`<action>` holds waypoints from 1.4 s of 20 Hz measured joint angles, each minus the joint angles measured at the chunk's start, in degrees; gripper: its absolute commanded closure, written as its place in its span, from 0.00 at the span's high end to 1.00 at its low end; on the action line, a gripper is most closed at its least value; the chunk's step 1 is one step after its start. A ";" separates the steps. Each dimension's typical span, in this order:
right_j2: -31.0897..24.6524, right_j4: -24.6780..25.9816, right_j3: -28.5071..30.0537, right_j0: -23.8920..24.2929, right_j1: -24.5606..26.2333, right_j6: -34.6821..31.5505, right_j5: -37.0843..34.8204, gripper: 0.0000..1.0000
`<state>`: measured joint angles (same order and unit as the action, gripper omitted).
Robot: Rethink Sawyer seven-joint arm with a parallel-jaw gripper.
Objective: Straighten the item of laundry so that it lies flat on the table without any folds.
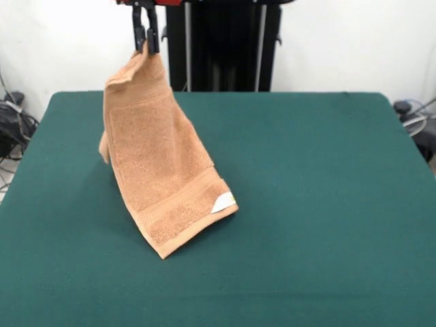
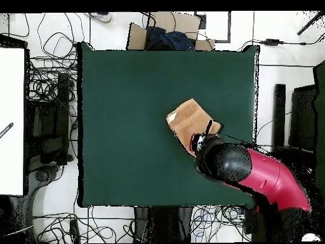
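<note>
Green table, end effector pinching towel aloft

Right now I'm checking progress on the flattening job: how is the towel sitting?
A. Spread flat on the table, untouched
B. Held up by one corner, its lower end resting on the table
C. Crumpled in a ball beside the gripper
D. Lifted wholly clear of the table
B: the gripper pinches the towel's top corner while its tagged lower edge rests on the table.
</note>
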<state>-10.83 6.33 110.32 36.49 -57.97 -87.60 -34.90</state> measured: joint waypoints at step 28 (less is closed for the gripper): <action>-0.02 -3.69 -11.25 6.63 1.58 0.00 -5.07 0.00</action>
<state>-10.85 2.65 99.07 43.12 -56.40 -87.60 -39.97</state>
